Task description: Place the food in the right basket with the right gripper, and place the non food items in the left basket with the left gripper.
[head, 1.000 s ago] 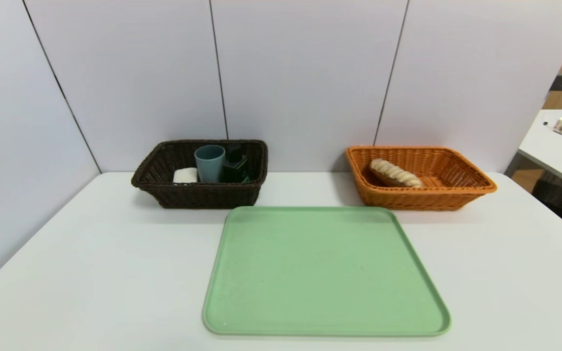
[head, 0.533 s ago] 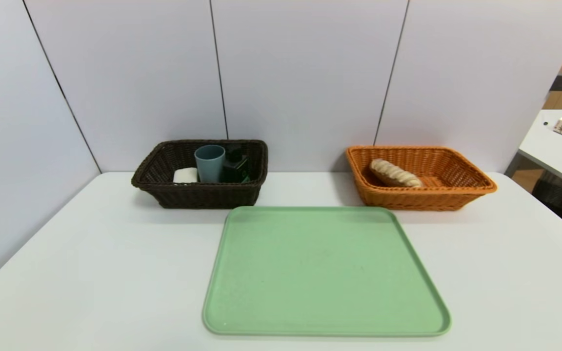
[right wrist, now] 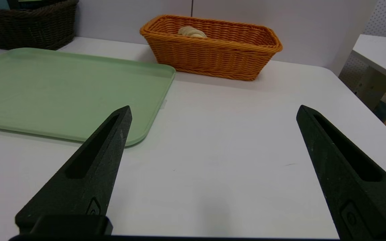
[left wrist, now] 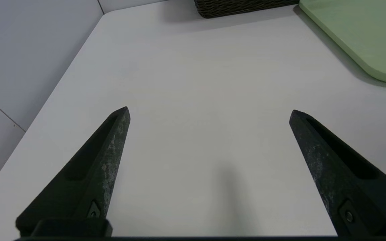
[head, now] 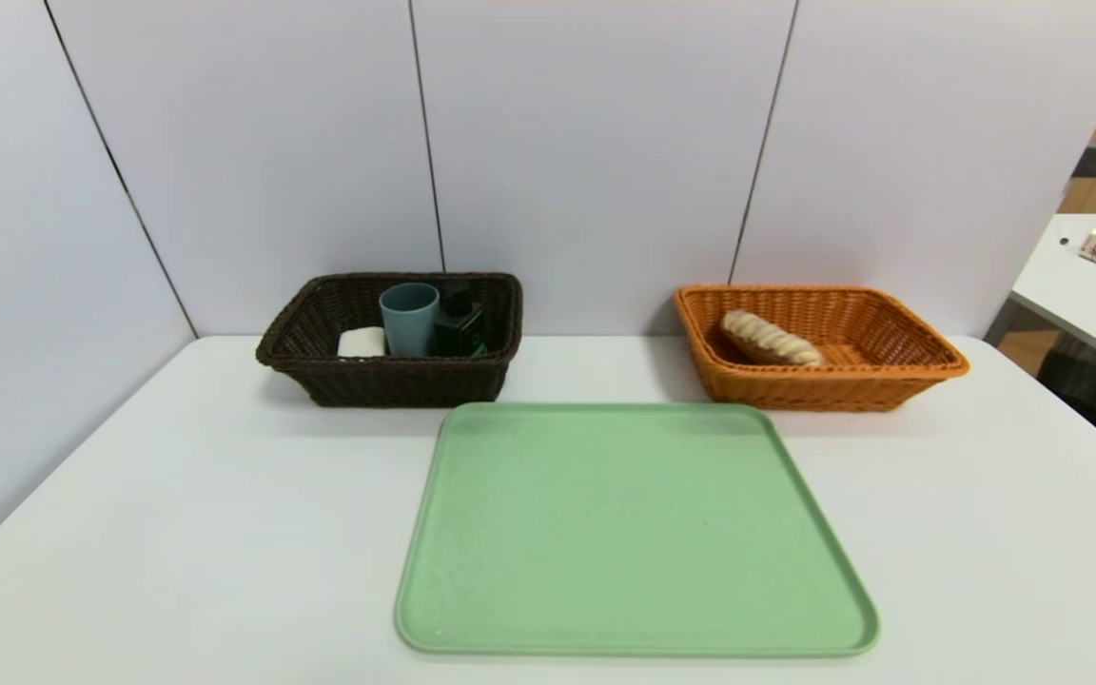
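The tan ridged food roll [head: 771, 338] lies inside the orange right basket [head: 900, 366] at the back right; its top also shows as the roll [right wrist: 191, 31] in the orange basket [right wrist: 213, 53]. In the dark brown left basket [head: 386, 381] sit the white soap bar [head: 361, 342], the blue-grey cup [head: 408, 318] and the black pump bottle [head: 459, 323]. Neither arm shows in the head view. My left gripper [left wrist: 209, 112] hangs open over bare table, a corner of the brown basket [left wrist: 243, 6] far ahead. My right gripper [right wrist: 213, 112] is open over the table beside the tray.
A flat green tray [head: 634, 533] lies in the middle of the white table [head: 177, 533], nothing on it. Grey wall panels close the back and left. A second white table [head: 1090, 295] with boxes stands off to the right.
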Robot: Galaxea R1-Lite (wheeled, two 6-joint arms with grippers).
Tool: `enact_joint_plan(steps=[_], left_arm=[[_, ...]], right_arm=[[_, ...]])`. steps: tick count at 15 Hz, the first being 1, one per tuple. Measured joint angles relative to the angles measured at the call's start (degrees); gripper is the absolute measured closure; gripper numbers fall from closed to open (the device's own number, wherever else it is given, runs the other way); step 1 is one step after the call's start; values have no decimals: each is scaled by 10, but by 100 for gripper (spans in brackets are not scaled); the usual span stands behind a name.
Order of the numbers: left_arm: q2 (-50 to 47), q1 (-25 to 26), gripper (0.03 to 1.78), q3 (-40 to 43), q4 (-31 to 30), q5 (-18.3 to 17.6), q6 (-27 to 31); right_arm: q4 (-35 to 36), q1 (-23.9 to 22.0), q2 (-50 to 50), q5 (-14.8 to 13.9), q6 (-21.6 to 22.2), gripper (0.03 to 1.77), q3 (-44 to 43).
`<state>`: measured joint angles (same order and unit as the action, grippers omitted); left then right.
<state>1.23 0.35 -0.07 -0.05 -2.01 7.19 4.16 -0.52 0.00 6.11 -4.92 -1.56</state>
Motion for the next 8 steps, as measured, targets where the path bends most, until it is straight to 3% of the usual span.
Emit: enact_joint_plan(steps=[4, 8], left_arm=[[-11, -1, 12, 1, 0, 4, -30], [-12, -1, 12, 1, 0, 4, -30]], right_arm=[[-26, 0, -1, -47, 0, 10, 12], [-58, 0, -1, -54, 14, 10, 9]])
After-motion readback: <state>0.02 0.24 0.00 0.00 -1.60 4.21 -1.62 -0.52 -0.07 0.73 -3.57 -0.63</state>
